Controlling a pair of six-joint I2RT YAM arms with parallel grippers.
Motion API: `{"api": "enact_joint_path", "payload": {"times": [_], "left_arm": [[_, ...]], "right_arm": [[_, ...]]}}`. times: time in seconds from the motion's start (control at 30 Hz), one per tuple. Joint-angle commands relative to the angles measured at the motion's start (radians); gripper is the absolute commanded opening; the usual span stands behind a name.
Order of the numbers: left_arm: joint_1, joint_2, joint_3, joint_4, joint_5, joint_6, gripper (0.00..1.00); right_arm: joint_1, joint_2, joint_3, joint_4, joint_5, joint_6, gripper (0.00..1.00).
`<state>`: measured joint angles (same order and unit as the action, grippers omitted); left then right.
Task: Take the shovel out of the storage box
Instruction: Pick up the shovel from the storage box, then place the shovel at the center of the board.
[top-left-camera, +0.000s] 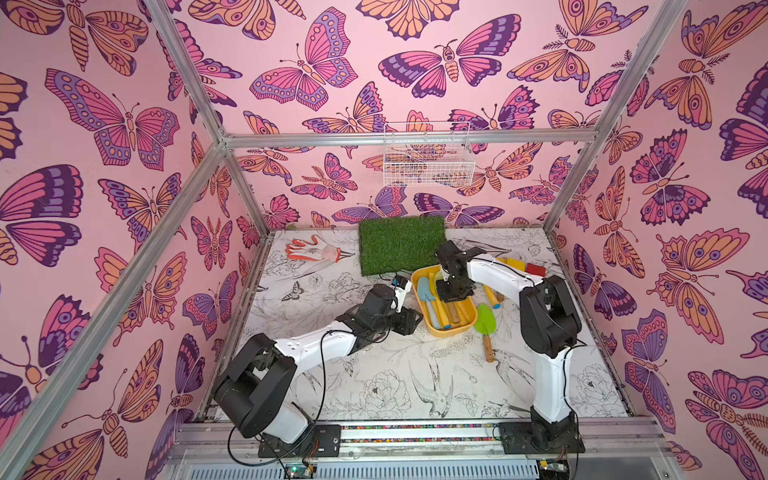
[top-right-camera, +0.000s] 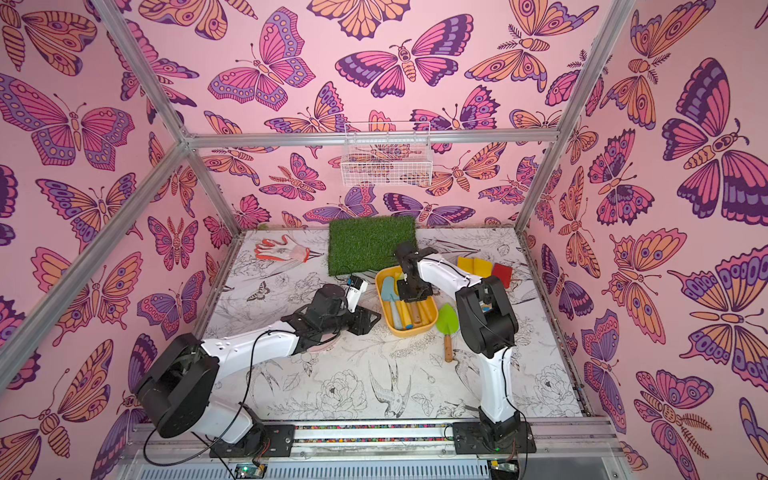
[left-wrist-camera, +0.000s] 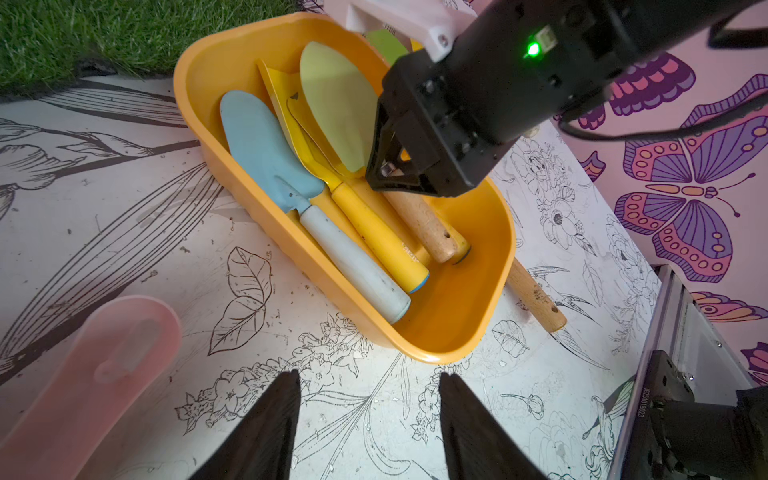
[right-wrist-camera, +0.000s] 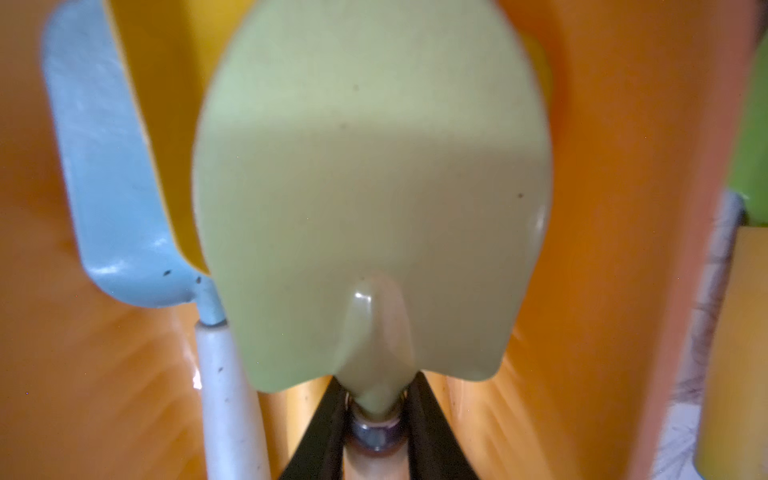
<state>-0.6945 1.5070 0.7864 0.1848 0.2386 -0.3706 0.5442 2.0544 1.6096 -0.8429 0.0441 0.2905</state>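
Note:
The yellow-orange storage box (top-left-camera: 442, 331) (top-right-camera: 409, 332) (left-wrist-camera: 436, 353) sits right of the table's centre. It holds a pale green shovel (left-wrist-camera: 336, 112) (right-wrist-camera: 374, 187) with a wooden handle, a blue shovel (left-wrist-camera: 266, 153) (right-wrist-camera: 108, 166) and a yellow shovel (left-wrist-camera: 374, 232). My right gripper (top-left-camera: 455, 291) (left-wrist-camera: 392, 172) (right-wrist-camera: 376, 409) reaches down into the box and is shut on the pale green shovel's neck, where blade meets handle. My left gripper (left-wrist-camera: 368, 376) (top-left-camera: 409, 322) rests open just outside the box's near-left end, with nothing between its fingers.
A bright green shovel (top-left-camera: 484, 322) lies on the table right of the box. A grass mat (top-left-camera: 401, 245) and a glove (top-left-camera: 313, 249) are at the back, and a wire basket (top-left-camera: 428, 160) hangs on the wall. A pink dustpan (left-wrist-camera: 83, 374) lies beside my left gripper.

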Motion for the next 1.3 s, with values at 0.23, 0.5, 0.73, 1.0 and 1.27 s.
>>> {"api": "enact_joint_path", "payload": {"times": [0.23, 0.5, 0.73, 1.0, 1.27], "left_arm": [[-0.005, -0.036, -0.001, -0.013, 0.005, 0.01, 0.59], [-0.008, -0.038, -0.004, -0.013, 0.001, 0.012, 0.59], [-0.009, -0.038, -0.003, -0.014, -0.003, 0.013, 0.59], [-0.011, -0.061, -0.01, -0.013, -0.001, 0.012, 0.59], [-0.017, -0.085, -0.018, -0.014, -0.003, 0.013, 0.59]], "right_arm": [[0.017, -0.117, 0.029, -0.052, 0.01, 0.016, 0.17], [0.02, -0.261, -0.059, -0.053, 0.01, 0.023, 0.17], [0.02, -0.423, -0.202, -0.038, 0.021, 0.051, 0.18], [0.02, -0.626, -0.381, -0.002, 0.045, 0.104, 0.17], [-0.011, -0.765, -0.576, 0.022, 0.144, 0.209, 0.18]]}}
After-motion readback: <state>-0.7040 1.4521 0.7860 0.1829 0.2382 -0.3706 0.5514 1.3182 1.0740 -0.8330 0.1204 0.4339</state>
